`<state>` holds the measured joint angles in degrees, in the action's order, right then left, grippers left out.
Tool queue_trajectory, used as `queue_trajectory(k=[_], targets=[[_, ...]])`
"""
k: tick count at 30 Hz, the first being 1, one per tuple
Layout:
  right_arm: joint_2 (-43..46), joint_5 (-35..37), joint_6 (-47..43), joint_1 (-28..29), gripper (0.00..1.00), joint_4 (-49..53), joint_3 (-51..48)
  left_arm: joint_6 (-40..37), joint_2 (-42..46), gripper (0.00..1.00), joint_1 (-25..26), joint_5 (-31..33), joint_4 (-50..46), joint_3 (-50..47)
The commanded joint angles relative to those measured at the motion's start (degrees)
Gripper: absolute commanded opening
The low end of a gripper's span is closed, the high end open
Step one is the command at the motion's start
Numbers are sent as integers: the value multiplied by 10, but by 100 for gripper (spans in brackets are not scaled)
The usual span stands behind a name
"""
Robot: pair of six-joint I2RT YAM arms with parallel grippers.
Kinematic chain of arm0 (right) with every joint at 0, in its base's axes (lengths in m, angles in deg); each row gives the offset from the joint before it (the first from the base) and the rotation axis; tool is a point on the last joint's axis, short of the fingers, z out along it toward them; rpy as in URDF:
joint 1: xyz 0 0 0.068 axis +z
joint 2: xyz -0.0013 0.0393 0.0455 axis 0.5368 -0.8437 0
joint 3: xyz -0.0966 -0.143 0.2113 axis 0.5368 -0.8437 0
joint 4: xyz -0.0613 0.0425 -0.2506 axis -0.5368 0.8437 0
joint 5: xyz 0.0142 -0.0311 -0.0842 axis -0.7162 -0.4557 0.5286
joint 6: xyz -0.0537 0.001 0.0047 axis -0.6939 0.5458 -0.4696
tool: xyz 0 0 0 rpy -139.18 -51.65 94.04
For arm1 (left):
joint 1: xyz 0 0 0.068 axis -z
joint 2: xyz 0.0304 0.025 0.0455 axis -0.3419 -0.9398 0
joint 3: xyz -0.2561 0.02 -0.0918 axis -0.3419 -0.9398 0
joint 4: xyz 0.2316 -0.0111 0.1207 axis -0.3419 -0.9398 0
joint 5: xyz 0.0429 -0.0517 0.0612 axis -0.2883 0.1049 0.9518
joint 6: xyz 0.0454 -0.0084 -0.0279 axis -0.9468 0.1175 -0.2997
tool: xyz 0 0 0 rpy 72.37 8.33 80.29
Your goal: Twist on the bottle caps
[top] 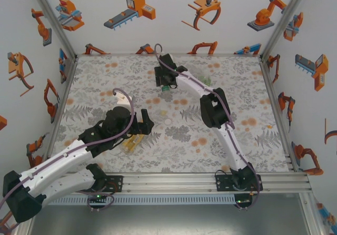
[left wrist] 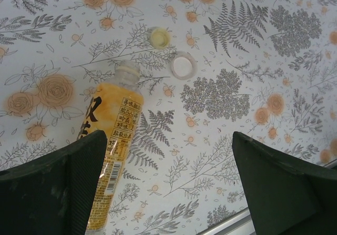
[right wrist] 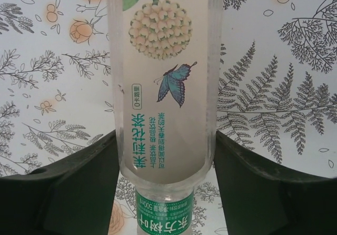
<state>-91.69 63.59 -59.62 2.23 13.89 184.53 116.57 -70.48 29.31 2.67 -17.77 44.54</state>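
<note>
Two caps lie loose on the counter (left wrist: 295, 77): a pale yellow cap (left wrist: 159, 37) and a white cap (left wrist: 182, 65), near each other, just beyond the neck of the orange bottle (left wrist: 113, 150). This bottle lies on its side and its neck seems to be uncapped. The left claw (left wrist: 168, 140) hangs above it, wide open, and holds nothing. The right claw (right wrist: 164, 137), at the far part of the counter, has its fingers against both sides of the clear bottle (right wrist: 163, 61), so we judge that it grips it.

We think the bottles are light, thin-walled and smooth. They can slip or dent, so the middle of the body, over the label, is the better place to hold. The caps are stiff but low and flat, so we would pinch them across the rim.

On the clear bottle we read 茉莉花茶 in green, under a butterfly and a white flower ball, and 东方树叶 on the green band. The small print on the orange label is not legible to us.
</note>
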Motion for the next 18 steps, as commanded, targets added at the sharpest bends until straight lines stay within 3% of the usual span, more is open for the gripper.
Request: queue_trajectory(k=[1, 4, 9, 18], targets=[[12, 13, -17, -2, 56, -14, -18, 14, 1, 95, -5, -4, 8, 1], [35, 7, -20, -1, 48, -23, -34, 18, 3, 95, -5, -5, 3, 5], [109, 4, -29, 2, 46, -33, -91, 24, 10, 95, -5, -12, -6, 10], [311, -30, -65, 9, 42, -86, -314, 22, 10, 93, -9, -34, -18, 38]])
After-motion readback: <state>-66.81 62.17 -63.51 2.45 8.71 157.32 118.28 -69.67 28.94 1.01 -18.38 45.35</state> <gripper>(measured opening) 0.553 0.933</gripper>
